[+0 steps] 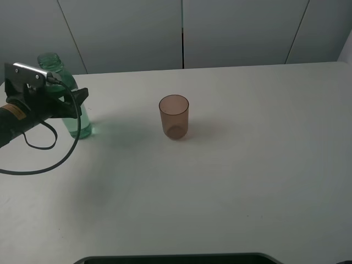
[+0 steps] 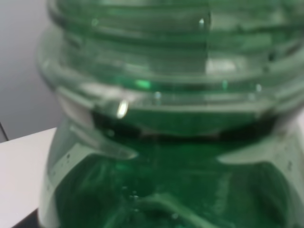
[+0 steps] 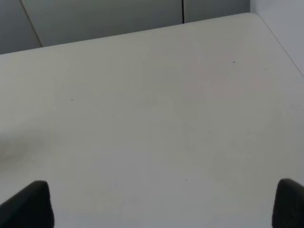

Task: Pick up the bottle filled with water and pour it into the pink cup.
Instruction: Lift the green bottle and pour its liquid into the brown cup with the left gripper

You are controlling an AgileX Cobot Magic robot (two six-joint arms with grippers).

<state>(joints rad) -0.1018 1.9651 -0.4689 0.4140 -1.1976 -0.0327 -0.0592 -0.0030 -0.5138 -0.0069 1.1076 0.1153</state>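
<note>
Left gripper [image 1: 72,104] sits at the far left of the exterior high view, its dark fingers set to either side of the bottle's [image 1: 83,126] middle. One finger shows in front of the green plastic and the other is hidden behind it, so I cannot tell whether the jaws press the bottle or merely bracket it. A black cable [image 1: 49,159] loops from the arm down onto the table [image 1: 247,165].

One bottle is in view: tall, slim, green-tinted and transparent. It stands upright with its base on the table, near the left edge. The left wrist view is filled by it – ribbed threads, the ring below them and the green shoulder, all blurred from closeness – and shows only a sliver of one dark finger in the bottom left corner.

To the right of the bottle, and well apart from it, stands the pink cup [image 1: 174,116]. It is the only cup – brownish-pink, translucent, upright with its mouth open upward, alone near the middle of the table. Nothing touches it.

Further right the white tabletop runs on to its far edge, with grey wall panels [image 1: 242,33] behind it.

Only one of the two grippers shows in the exterior high view. The right gripper [image 3: 164,204] shows only in its own wrist view, where two black fingertips [image 3: 26,204] stand wide apart at opposite corners, with nothing held and bare table between them.
</note>
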